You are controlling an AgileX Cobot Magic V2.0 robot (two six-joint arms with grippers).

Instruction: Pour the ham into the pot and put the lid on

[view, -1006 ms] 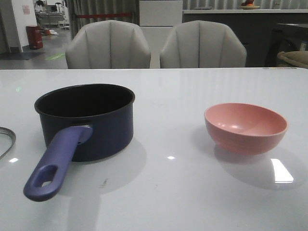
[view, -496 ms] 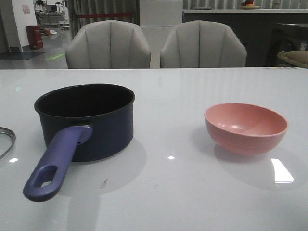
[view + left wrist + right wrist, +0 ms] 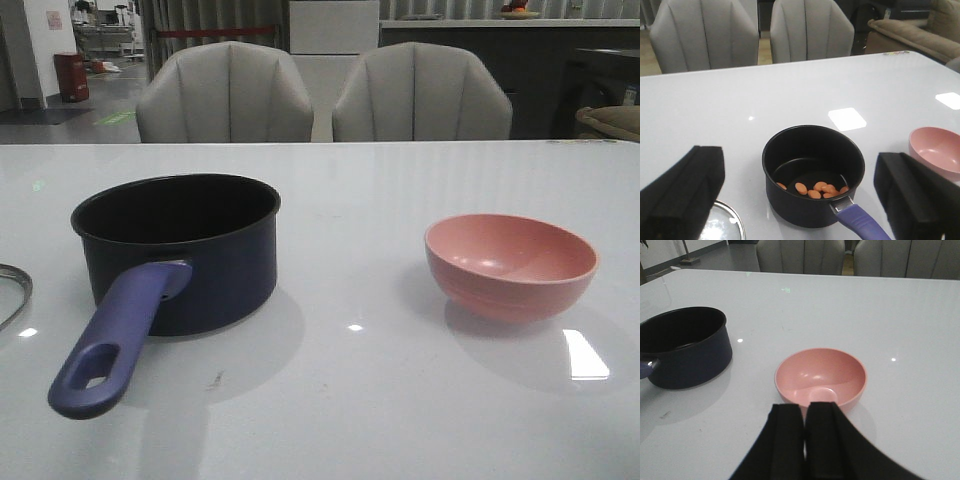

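Nothing has moved; left gripper (image 3: 800, 200) spread, right gripper (image 3: 805, 440) pressed together, the lid (image 3: 725, 222) could be misgrasped off-centre.

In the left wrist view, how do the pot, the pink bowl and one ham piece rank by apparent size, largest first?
1. pot: largest.
2. pink bowl: smaller as seen, but cut by the frame edge and partly hidden behind a finger, so its full size is unsure.
3. ham piece: far the smallest.

left claw (image 3: 800, 200): fingers spread wide | right claw (image 3: 805, 440): fingers pressed together, empty
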